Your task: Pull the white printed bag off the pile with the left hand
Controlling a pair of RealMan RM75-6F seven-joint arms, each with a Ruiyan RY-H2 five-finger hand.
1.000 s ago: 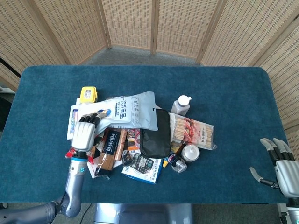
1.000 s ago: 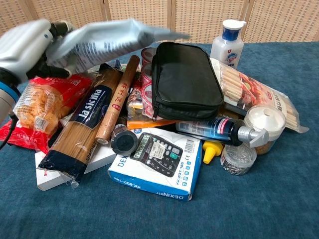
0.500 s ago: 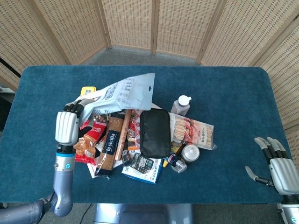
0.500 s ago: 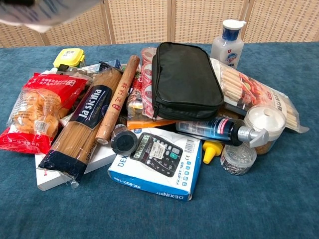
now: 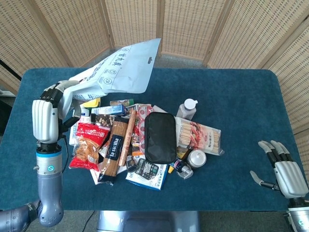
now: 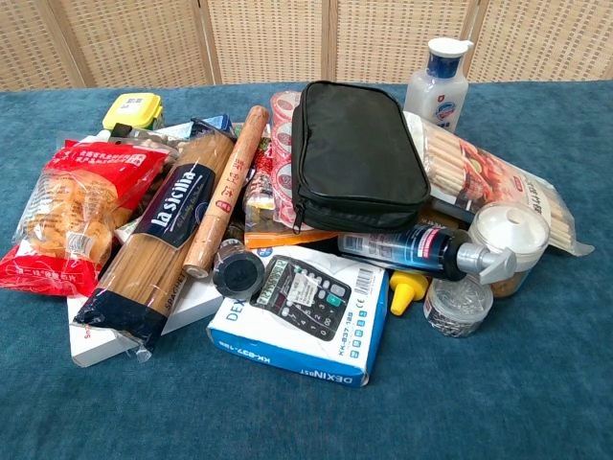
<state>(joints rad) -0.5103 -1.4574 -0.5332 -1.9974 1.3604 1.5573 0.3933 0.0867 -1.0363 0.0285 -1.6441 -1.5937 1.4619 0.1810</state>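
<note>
My left hand (image 5: 47, 113) grips one end of the white printed bag (image 5: 120, 70) and holds it high above the pile, clear of everything below. The bag hangs flat, its printed face toward the head camera, over the far left of the table. The chest view shows neither the bag nor the left hand. Below lies the pile: a black pouch (image 5: 161, 137) (image 6: 356, 156), a dark spaghetti pack (image 5: 112, 151) (image 6: 159, 241) and a red snack bag (image 5: 87, 147) (image 6: 72, 213). My right hand (image 5: 286, 168) rests open near the table's front right corner, holding nothing.
A white bottle (image 5: 187, 108) (image 6: 437, 83), a pack of bamboo chopsticks, a calculator box (image 5: 147, 173) (image 6: 306, 317), a dark spray bottle (image 6: 421, 249) and a yellow box (image 6: 131, 112) crowd the table's middle. Blue cloth (image 5: 241, 101) shows bare to the right. A wicker screen (image 5: 193, 24) stands behind.
My left hand has risen with the white bag, lifting it fully off the pile and out of the chest view. The right hand has barely shifted.
</note>
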